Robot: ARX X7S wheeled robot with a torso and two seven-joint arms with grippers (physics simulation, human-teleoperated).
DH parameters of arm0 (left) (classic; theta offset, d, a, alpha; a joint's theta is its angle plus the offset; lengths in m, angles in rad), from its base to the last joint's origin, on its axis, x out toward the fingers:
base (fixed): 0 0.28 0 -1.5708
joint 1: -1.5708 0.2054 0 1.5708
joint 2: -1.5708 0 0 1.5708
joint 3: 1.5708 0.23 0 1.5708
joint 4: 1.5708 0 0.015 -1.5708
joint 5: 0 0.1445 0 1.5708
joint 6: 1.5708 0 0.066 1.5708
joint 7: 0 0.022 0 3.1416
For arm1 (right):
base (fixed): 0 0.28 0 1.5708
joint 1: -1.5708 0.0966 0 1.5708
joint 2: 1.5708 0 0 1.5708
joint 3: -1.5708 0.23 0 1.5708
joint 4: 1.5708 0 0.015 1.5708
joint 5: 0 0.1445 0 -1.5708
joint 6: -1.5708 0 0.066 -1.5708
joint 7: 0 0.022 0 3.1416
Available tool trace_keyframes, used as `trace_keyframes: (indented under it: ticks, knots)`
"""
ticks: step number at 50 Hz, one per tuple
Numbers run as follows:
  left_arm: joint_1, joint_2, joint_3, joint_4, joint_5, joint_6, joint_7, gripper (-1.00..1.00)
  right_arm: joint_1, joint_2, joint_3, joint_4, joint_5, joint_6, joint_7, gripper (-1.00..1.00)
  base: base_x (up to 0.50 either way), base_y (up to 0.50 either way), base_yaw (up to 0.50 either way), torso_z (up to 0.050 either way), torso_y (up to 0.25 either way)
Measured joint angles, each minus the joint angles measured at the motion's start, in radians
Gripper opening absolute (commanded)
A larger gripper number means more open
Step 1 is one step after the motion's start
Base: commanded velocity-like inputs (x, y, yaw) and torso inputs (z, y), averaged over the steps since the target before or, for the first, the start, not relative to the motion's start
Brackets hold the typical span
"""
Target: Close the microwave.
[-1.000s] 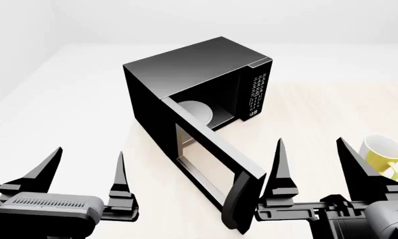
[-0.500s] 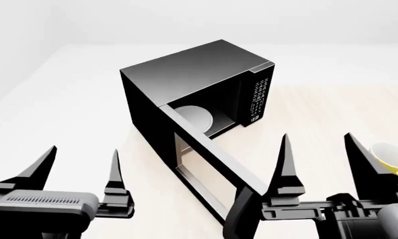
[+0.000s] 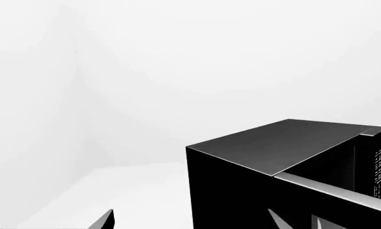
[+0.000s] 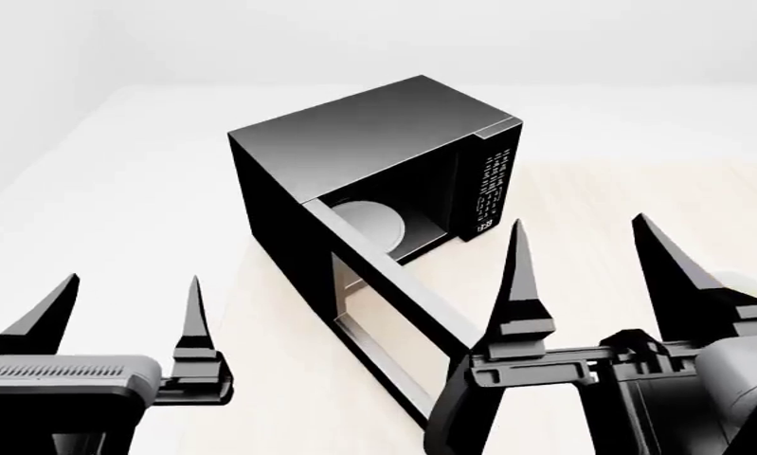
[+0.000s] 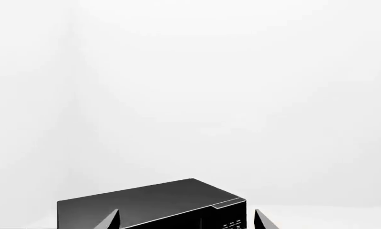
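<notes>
The black microwave [image 4: 352, 142] stands in the middle of the light table [image 4: 125, 171]. Its glass-windowed door [image 4: 397, 332] is swung wide open toward me, and the white turntable [image 4: 368, 226] and the keypad panel [image 4: 490, 180] show. The curved door handle [image 4: 460, 417] is at the door's near end. My right gripper [image 4: 581, 246] is open and empty, raised just right of the door's free end. My left gripper [image 4: 132, 299] is open and empty, left of the door. The microwave also shows in the left wrist view [image 3: 273, 181] and the right wrist view [image 5: 152, 207].
The table runs wide around the microwave, pale on the left and wood-toned at the right [image 4: 631, 190]. A white wall rises behind it.
My right gripper has risen and moved slightly left, now covering the yellow mug seen earlier at the right. My left gripper has moved left and slightly up in the view. The door stays open.
</notes>
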Motion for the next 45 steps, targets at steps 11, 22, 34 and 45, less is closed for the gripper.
trace_keyframes:
  ticks: [11, 22, 34, 45]
  knots:
    - [0.007, -0.015, -0.035, -0.004, -0.018, 0.006, -0.015, 1.0, 0.135, -0.084, -0.058, 0.024, 0.086, 0.039, -0.004, 1.0, 0.0, 0.0, 0.0, 0.0, 0.0]
    - [0.018, -0.025, -0.06, -0.012, -0.03, 0.016, -0.025, 1.0, 0.235, -0.201, -0.099, 0.038, 0.157, 0.095, -0.007, 1.0, 0.0, 0.0, 0.0, 0.0, 0.0]
    - [0.032, -0.034, -0.097, -0.011, -0.056, 0.02, -0.036, 1.0, 0.301, -0.314, -0.124, 0.073, 0.231, 0.115, -0.036, 1.0, 0.0, 0.0, 0.0, 0.0, 0.0]
    - [0.04, -0.04, -0.124, -0.015, -0.074, 0.024, -0.046, 1.0, 0.342, -0.385, -0.143, 0.092, 0.276, 0.135, -0.05, 1.0, 0.0, 0.0, 0.0, 0.0, 0.0]
